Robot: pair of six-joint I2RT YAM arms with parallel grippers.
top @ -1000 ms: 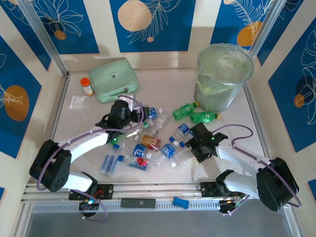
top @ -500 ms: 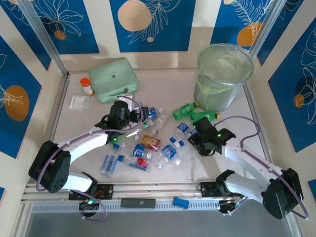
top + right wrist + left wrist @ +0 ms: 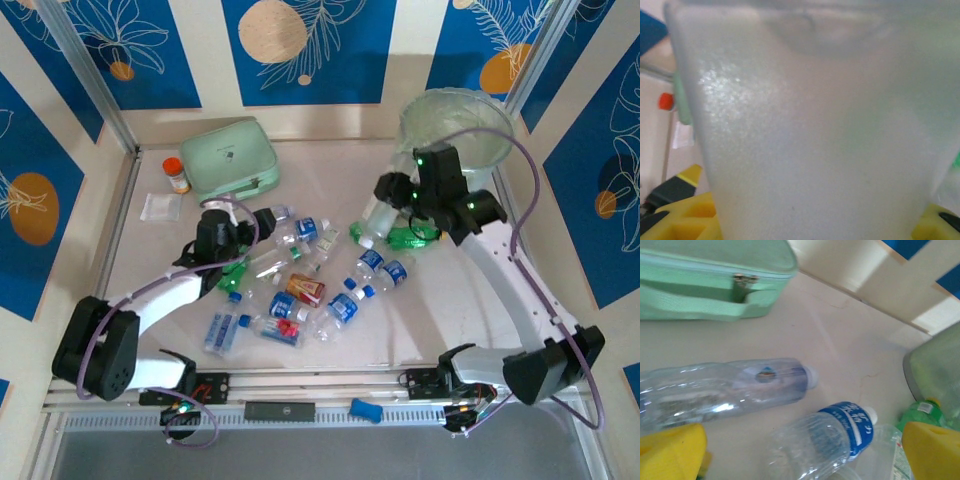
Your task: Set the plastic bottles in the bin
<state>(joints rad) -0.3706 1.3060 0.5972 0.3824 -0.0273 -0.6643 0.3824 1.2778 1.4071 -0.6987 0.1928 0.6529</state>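
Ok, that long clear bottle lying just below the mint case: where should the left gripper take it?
Across the mid-body of the clear bottle, coming straight down from above, fingers straddling its width. It lies flat on its side, with bare table on both sides of its mid-body, so the fingers should probably fit.

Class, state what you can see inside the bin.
A clear liner lines the bin; the right arm crosses its opening, so the bottom is hidden.
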